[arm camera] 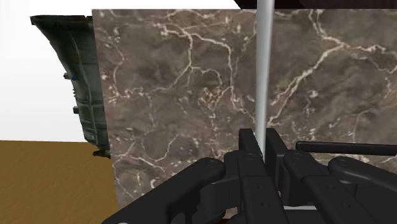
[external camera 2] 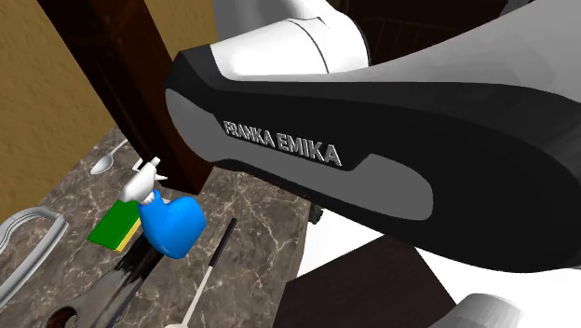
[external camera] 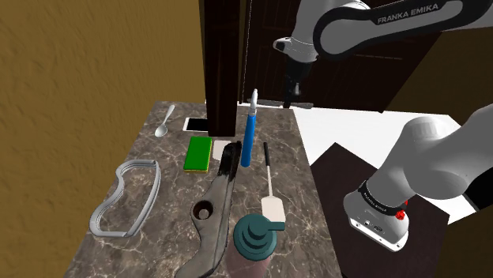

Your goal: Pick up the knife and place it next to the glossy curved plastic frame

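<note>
Shoulder view: one glossy grey curved plastic frame (external camera: 145, 201) lies on the brown marble table (external camera: 170, 197). One all-black two-finger gripper (external camera: 293, 85) hangs above the far corner.

Second exterior view: the white Franka arm (external camera 2: 372, 140) fills the upper right.

Wrist view: one thin pale-grey knife (arm camera: 262, 70), seen edge-on, is clasped between nearly closed fingers. Its far end is cut off and its handle cannot be made out.

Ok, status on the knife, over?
Claw shut on knife, held above the table. Curved frame lies at the shoulder view's left. Blue bottle and green sponge sit between.
</note>
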Controlling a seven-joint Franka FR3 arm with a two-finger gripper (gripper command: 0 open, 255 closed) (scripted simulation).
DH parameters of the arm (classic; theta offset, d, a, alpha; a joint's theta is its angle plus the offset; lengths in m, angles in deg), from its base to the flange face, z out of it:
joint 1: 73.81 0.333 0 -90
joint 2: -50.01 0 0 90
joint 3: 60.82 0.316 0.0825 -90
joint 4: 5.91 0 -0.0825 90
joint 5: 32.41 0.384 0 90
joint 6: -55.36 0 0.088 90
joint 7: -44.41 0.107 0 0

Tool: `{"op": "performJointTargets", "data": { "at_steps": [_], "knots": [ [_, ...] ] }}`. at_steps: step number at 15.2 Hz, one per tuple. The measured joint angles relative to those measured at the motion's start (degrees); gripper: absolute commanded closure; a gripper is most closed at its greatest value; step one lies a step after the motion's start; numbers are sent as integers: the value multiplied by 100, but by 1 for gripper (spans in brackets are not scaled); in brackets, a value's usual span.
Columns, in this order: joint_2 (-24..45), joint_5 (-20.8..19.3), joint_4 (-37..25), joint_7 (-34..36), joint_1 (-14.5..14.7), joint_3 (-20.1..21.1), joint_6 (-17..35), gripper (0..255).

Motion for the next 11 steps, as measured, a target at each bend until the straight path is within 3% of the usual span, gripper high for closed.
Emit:
{"op": "performJointTargets", "data": {
  "at_steps": [11],
  "knots": [
    [256, 537, -201, 1557, 730, 1188, 68, 255]
  ]
}}
